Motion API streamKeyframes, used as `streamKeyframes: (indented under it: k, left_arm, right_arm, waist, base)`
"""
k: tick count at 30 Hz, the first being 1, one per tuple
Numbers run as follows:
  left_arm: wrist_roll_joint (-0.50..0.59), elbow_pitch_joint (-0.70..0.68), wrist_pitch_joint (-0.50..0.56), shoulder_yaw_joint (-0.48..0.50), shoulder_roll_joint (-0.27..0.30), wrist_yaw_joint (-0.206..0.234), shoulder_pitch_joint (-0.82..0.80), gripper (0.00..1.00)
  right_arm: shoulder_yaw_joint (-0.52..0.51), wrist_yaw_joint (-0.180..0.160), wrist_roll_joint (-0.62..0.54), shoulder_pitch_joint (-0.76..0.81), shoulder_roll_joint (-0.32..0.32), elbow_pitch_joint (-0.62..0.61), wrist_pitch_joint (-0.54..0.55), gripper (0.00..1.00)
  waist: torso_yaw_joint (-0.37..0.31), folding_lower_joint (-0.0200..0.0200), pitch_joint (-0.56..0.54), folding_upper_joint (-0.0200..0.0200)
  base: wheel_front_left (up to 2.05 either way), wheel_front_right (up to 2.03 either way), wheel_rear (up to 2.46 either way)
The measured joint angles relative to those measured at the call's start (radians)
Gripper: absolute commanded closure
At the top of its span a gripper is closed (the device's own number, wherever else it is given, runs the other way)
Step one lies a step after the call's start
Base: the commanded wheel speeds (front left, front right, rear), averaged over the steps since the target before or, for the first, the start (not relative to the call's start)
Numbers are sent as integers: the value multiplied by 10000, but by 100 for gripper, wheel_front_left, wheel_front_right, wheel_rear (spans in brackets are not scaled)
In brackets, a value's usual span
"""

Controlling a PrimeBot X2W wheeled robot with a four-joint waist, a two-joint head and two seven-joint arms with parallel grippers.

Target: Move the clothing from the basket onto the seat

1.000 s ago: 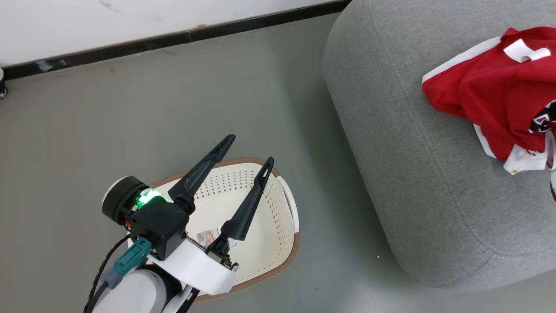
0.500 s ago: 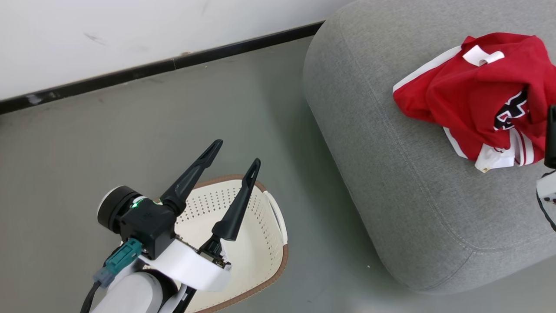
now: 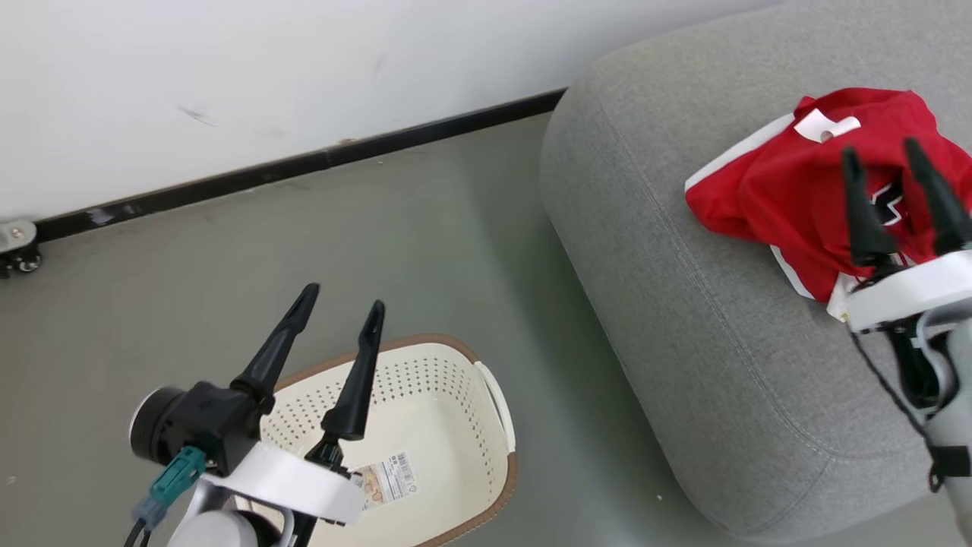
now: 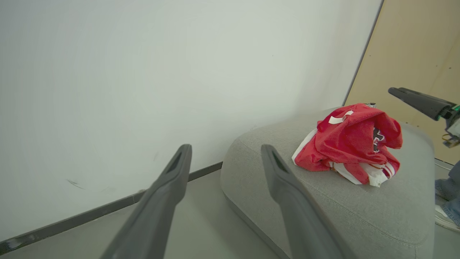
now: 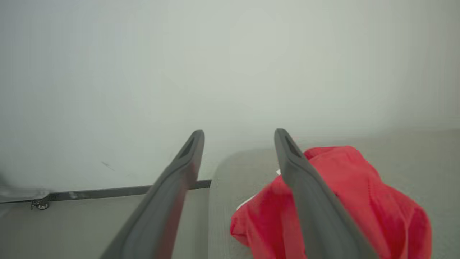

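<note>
Head view: the bright red clothing (image 3: 782, 190), white-trimmed and bunched in one heap, lies on the large light-grey fabric seat (image 3: 668, 319), toward its right end. The oval cream-white perforated plastic basket (image 3: 456, 395) stands on the grey floor (image 3: 380, 213) well apart from it, a label sticker (image 3: 387, 477) showing on its bare bottom, so to my eye the job looks about done. The left fingers (image 3: 358, 372) are spread wide above the basket's far left rim. If that arm sank or swung, I reckon it would clip the brown rim and shove or tip the light basket. The right fingers (image 3: 860, 213), also spread wide and holding nothing, overlap the heap from this angle, and I cannot tell here whether they touch it. Left wrist view: from the side the right fingers hang near the heap's far side but apart from it, at about the height of its top. A loose fold could catch on a tip if they dipped or pulled back low, and the fabric would be dragged toward the seat's edge. A person's foot (image 4: 445, 220) is just beyond the seat, close enough that a wide arm swing worries me. Right wrist view: the heap sits just beneath one long finger, blurred, so any snag would be hard to spot from here.
</note>
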Motion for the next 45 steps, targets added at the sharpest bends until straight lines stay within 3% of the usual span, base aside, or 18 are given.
streamKeyframes:
  k: [21, 31, 45]
  left_arm:
    - [-245, 671, -301, 1162, -355, 1421, 1503, 0]
    - [-31, 832, -383, 1413, -401, 1939, 1930, 0]
    - [201, 1221, -385, 1423, -625, 2299, 2278, 0]
  right_arm:
    - [1768, 0, -529, 673, 1417, -846, 23, 0]
    - [1429, 0, -928, 1271, 1710, -844, 29, 0]
    - [723, 0, -1250, 2456, 2439, -886, 29, 0]
  waist:
    - [1492, 0, -1072, 0]
    - [2208, 0, -1481, 0]
    - [3039, 0, -1962, 0]
  base:
    - [0, 0, 0]
    - [0, 0, 0]
    - [0, 0, 0]
